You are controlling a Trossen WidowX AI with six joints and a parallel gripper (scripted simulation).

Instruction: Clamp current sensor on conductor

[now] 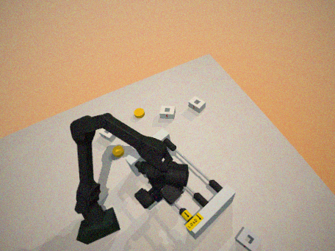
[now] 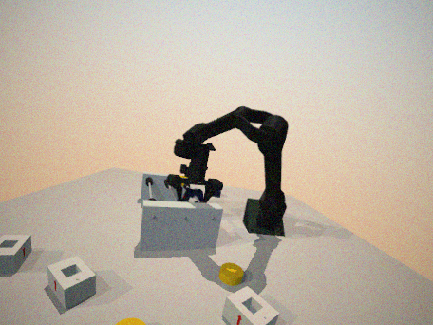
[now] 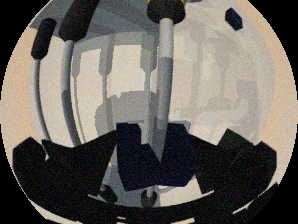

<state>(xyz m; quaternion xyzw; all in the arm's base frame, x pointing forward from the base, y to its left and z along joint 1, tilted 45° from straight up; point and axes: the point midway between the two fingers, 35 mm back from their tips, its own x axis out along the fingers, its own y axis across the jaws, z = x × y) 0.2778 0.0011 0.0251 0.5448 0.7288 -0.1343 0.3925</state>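
- The hand [image 3: 152, 163], low in the wrist view, is clamped on the dark blue sensor [image 3: 154, 157] around the LOAD conductor [image 3: 162, 83].
- Risk: an uneven squeeze could leave it unlatched.

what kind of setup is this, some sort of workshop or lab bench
Likely a test bench for wiring work: a single black arm whose gripper squeezes a dark split-core sensor round a rod, a white fixture of parallel conductors, one tagged LOAD.
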